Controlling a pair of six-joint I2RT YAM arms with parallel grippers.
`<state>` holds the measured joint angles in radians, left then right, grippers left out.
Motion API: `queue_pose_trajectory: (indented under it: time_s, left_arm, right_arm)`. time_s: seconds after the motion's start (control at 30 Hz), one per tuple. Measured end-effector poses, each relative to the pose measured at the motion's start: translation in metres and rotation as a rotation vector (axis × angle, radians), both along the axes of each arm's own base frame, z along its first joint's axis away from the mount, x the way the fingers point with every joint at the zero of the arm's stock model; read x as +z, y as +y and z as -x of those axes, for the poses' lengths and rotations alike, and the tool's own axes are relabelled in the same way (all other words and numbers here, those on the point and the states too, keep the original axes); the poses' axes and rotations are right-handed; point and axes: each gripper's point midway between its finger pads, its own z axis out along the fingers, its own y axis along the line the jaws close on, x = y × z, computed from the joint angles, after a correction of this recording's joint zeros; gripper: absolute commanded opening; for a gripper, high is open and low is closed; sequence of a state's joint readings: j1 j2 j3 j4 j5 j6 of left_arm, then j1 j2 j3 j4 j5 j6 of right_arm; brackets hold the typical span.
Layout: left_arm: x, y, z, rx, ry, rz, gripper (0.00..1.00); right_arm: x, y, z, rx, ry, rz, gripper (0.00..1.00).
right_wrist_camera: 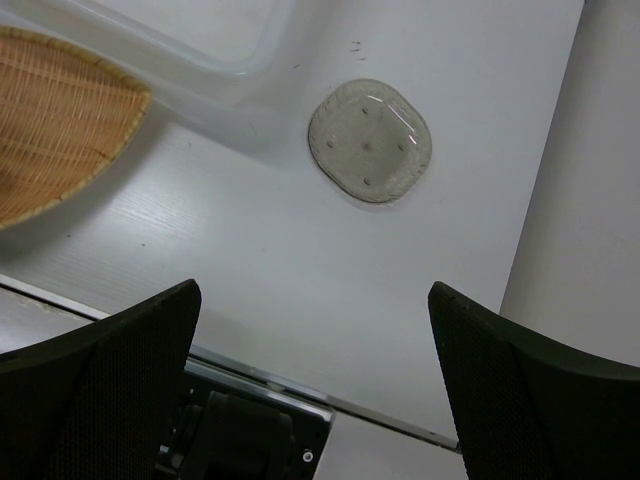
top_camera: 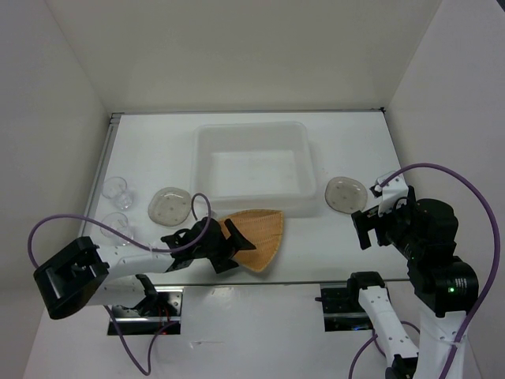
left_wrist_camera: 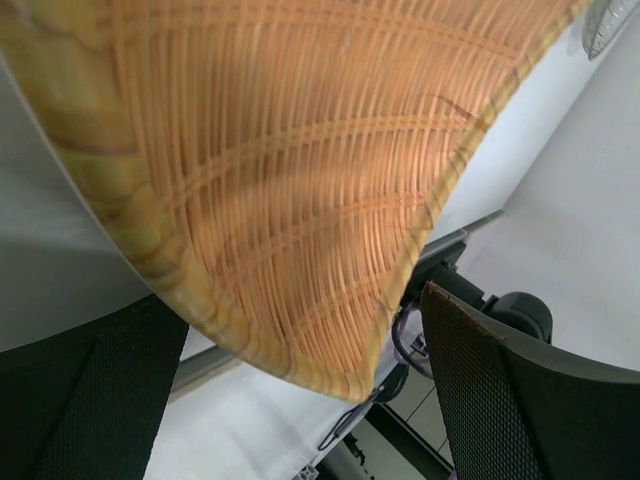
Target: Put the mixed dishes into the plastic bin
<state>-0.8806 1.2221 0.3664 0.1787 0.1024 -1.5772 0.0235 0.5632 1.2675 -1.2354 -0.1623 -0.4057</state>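
White walls (top_camera: 237,55) close in a white worktop (top_camera: 316,249) on three sides. Toward its far middle sits the plastic bin (top_camera: 252,167), with nothing visible inside it.

The orange plate (top_camera: 259,235) lies flat on the worktop just in front of the bin's near wall. The left end effector (top_camera: 230,246) is low at the plate's left edge with its fingers spread wide. In the left wrist view, the woven plate (left_wrist_camera: 300,150) fills the upper frame. Its rounded corner reaches down between the two dark fingers (left_wrist_camera: 100,400), with a gap on each side. Whether either finger touches the rim cannot be told.

The left saucer (top_camera: 169,205) rests off the bin's near left corner, just beyond the left arm. Two clear cups (top_camera: 115,189) stand further left, near the side wall.

The right saucer (top_camera: 346,193) lies flat just beside the bin's right near corner. The right end effector (top_camera: 361,229) hovers nearer than this saucer, clear of it, with its fingers also spread wide and nothing between them. In the right wrist view the saucer (right_wrist_camera: 370,140) lies ahead of the open fingers (right_wrist_camera: 530,390), well apart from them. The bin's corner (right_wrist_camera: 200,40) and an edge of the plate (right_wrist_camera: 50,120) show at the upper left.
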Motion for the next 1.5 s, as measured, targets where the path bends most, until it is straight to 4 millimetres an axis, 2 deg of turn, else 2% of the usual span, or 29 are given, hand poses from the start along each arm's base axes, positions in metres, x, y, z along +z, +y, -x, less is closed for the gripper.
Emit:
queue_pose_trajectory:
  time_s: [0.17,0.3,0.43,0.53,0.57,0.67,0.7,0.8,0.9,0.97,1.03,1.07,1.23,1.3,1.37,1.43,1.5]
  left_arm:
    - [-0.007,-0.003,-0.003,0.006,0.008,-0.003,0.92]
    - [-0.009,-0.005,-0.004,0.017,0.018,0.001,0.79]
    - [-0.010,-0.005,-0.004,0.019,0.022,0.001,0.61]
    - [-0.012,-0.004,-0.004,0.021,0.029,-0.004,0.42]
    - [-0.012,-0.004,-0.003,0.021,0.031,-0.006,0.29]
    - [-0.015,-0.002,-0.002,0.032,0.049,-0.014,0.10]
    - [-0.014,-0.002,-0.003,0.036,0.049,-0.014,0.00]
    - [-0.012,0.000,0.003,0.022,0.067,-0.021,0.00]
    - [-0.006,0.011,0.012,0.023,0.083,-0.045,0.00]
    - [0.009,0.020,0.018,0.027,0.081,-0.047,0.00]
    - [0.034,0.029,0.025,0.028,0.060,-0.027,0.00]
    - [0.051,0.033,0.027,0.030,0.043,-0.002,0.00]
    - [0.163,0.048,0.040,0.050,-0.105,0.234,0.00]
    - [0.194,0.051,0.042,0.057,-0.134,0.295,0.00]
    - [0.213,0.048,0.037,0.066,-0.142,0.293,0.00]
    - [0.227,0.036,0.023,0.075,-0.143,0.257,0.00]
    - [0.239,0.014,-0.006,0.085,-0.155,0.200,0.00]
  right_arm:
    - [0.000,0.000,0.000,0.001,0.000,0.001,0.99]
    - [0.000,0.000,0.000,0.002,-0.001,0.003,0.99]
    - [0.001,0.000,0.001,0.003,-0.004,0.003,0.99]
    - [0.001,0.000,0.002,-0.002,-0.013,0.001,0.99]
    - [0.001,-0.001,0.002,-0.009,-0.018,-0.001,0.99]
    - [-0.004,-0.006,0.003,-0.045,-0.021,-0.003,0.99]
    - [-0.006,-0.007,0.003,-0.059,-0.020,-0.005,0.99]
    - [-0.010,-0.013,0.000,-0.107,-0.033,-0.014,0.99]
    - [-0.014,-0.015,-0.002,-0.131,-0.068,-0.027,0.99]
    - [-0.012,-0.015,0.002,-0.136,-0.101,-0.037,0.99]
    - [-0.004,-0.016,0.007,-0.157,-0.157,-0.056,0.99]
    - [0.000,-0.017,0.010,-0.166,-0.184,-0.067,0.99]
    - [0.012,-0.023,0.011,-0.234,-0.248,-0.107,0.99]
    - [0.017,-0.024,0.007,-0.244,-0.268,-0.117,0.99]
    - [0.017,-0.026,0.004,-0.257,-0.271,-0.119,0.99]
    - [0.016,-0.027,0.003,-0.266,-0.272,-0.122,0.99]
    - [0.015,-0.027,0.003,-0.269,-0.273,-0.125,0.99]
